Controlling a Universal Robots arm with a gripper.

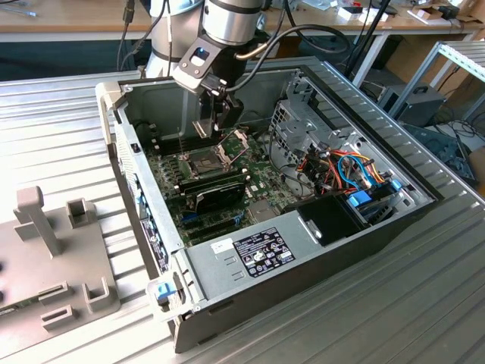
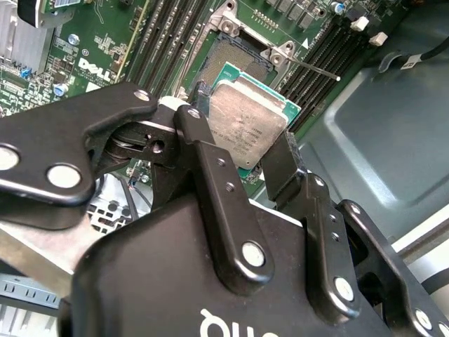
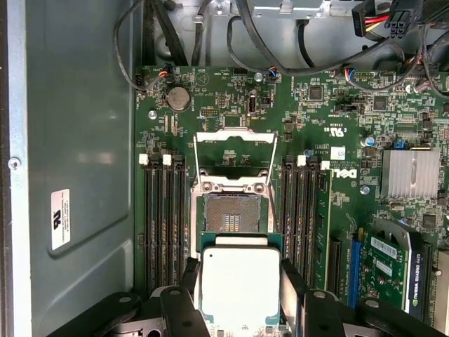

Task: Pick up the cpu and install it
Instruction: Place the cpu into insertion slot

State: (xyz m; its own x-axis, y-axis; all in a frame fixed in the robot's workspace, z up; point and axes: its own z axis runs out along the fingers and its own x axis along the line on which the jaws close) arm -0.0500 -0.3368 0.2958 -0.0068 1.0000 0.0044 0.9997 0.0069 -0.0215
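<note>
The cpu [image 2: 249, 130] had a dull silver-grey metal top; the hand [image 3: 238, 272] was matt black with shiny rivets; the motherboard [image 3: 231, 98] glossy green; the computer case [image 3: 77, 126] smooth grey metal.

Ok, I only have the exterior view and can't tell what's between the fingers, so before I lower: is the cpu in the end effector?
Observer: Yes. In the second wrist view the end effector grips the cpu by two opposite edges, metal top showing.
Operator: Is the socket ready?
Observer: In the first wrist view the socket is empty, its metal frame hinged open.
Operator: Chip seated?
Observer: No; the cpu is held beside the socket, not in it.
</note>
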